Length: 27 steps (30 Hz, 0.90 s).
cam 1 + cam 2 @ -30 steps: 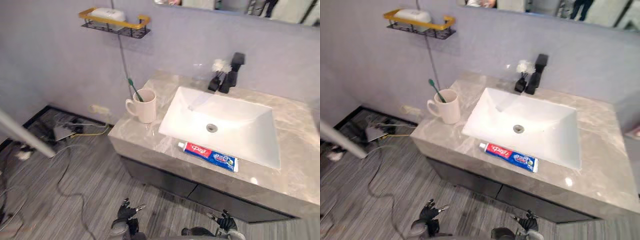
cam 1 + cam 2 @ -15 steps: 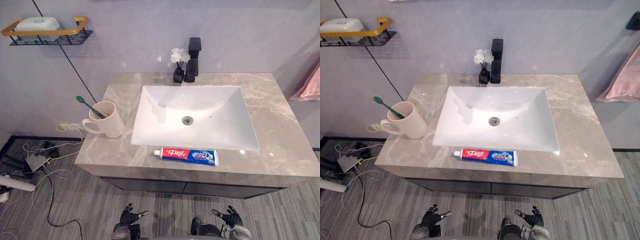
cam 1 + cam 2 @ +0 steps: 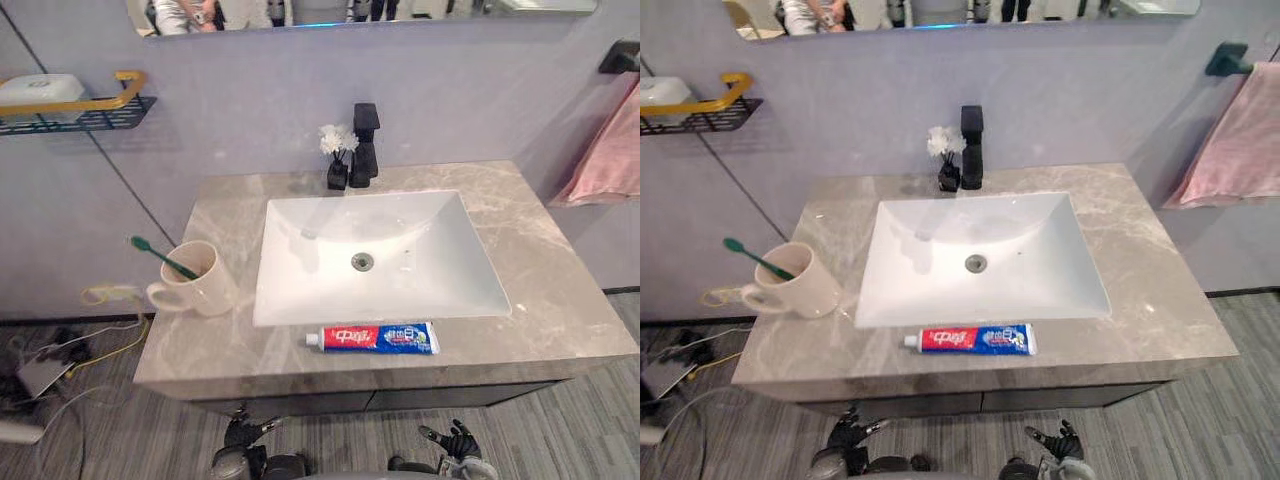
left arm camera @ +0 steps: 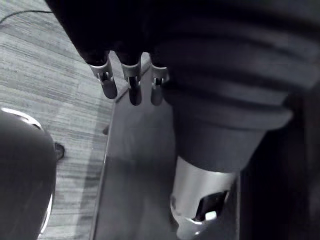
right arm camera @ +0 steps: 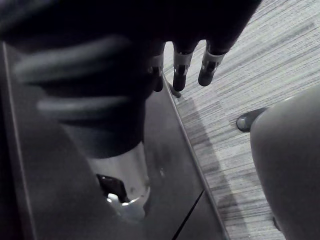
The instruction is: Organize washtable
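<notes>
A grey marble tabletop (image 3: 565,300) seen from above, with a white rectangular sink (image 3: 290,290) sunk into its middle. Take the sink as a clock face, with 12 at the wall.

- **At 6 o'clock:** a red, white and blue toothpaste tube (image 3: 372,338) lies flat on the front strip of the tabletop. It is just beside the sink's rim, with its white cap pointing toward 9.
- **At 9 o'clock:** a cream mug (image 3: 200,280) stands upright, handle toward 9. A green toothbrush (image 3: 160,257) leans in it, head out toward 10.
- **At 12 o'clock:** a black faucet (image 3: 365,145) and a small black vase of white flowers (image 3: 337,165).

The left hand (image 3: 243,435) and right hand (image 3: 455,438) hang low below the tabletop's front edge, well apart from everything. Each wrist view shows its fingers (image 4: 131,85) straight and loose, holding nothing.

The tube looks light, soft and slick. It would likely dent under a hard squeeze, so the best hold seems a gentle pinch across its flat body near the firmer cap end. The mug appears to be ceramic, so probably heavier, rigid, smooth and breakable. It is best wrapped round its body or taken by the handle. The toothbrush is thin, stiff and light, and may tip if the mug is jolted.
</notes>
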{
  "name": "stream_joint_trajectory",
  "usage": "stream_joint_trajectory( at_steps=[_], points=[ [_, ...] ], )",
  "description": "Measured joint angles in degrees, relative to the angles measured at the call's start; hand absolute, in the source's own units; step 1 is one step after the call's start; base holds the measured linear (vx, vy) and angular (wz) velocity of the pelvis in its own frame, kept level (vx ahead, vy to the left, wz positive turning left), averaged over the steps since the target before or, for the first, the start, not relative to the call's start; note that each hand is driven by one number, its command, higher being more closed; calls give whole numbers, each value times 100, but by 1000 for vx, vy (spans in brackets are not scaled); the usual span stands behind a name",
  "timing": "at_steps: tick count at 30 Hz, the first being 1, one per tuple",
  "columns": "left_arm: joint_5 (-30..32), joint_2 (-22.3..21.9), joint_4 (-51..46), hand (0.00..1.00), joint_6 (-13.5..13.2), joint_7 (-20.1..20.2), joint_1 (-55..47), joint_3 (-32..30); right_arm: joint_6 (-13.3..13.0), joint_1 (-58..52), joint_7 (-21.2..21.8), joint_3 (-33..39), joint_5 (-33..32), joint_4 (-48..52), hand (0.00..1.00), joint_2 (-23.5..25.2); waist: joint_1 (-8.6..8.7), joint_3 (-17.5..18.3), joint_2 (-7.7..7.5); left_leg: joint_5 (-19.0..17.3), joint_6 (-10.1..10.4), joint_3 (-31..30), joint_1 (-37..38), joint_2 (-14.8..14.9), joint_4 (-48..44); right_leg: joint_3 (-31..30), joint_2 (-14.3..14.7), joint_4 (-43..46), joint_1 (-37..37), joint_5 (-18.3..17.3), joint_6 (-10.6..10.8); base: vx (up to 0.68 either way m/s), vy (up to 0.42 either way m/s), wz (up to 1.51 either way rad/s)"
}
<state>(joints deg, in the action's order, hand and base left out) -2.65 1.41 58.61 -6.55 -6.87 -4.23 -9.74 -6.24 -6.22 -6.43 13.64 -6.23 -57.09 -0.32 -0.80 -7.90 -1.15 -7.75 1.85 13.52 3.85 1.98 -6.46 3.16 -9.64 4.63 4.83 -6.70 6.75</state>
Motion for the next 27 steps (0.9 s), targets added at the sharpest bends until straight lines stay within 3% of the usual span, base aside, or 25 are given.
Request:
stream_joint_trajectory(
  at_steps=[4,8,14,21,27],
  points=[
    [-12,40,119,0,275,-98,65,-54,1,9,-1,233,-2,-31,0,62,7,-6,16,5,-12,-106,159,-99,32,166,-63,-85,278,-5,7,177,71,19],
    [-18,87,167,0,299,-97,73,-66,3,20,-2,302,-14,-121,0,60,-11,-3,12,5,-11,-215,261,-78,37,188,-8,-121,408,-8,0,59,-8,15],
    [-15,81,168,0,206,-97,23,-121,4,27,-5,464,-90,-251,0,-6,-22,10,6,18,3,-205,397,-66,192,167,30,-277,497,-6,-1,-61,-29,-9],
    [-2,96,168,0,-3,-73,-68,-119,5,14,-11,474,-109,-419,0,-32,-12,87,-109,366,10,-230,545,-96,655,157,53,-329,443,81,-11,-125,-21,-1],
    [-2,100,267,0,-32,-71,-91,-108,15,-97,-110,505,-94,-670,0,-191,4,164,-40,507,3,-393,572,-120,867,268,82,-488,509,167,-13,-43,-8,0]
  ],
)
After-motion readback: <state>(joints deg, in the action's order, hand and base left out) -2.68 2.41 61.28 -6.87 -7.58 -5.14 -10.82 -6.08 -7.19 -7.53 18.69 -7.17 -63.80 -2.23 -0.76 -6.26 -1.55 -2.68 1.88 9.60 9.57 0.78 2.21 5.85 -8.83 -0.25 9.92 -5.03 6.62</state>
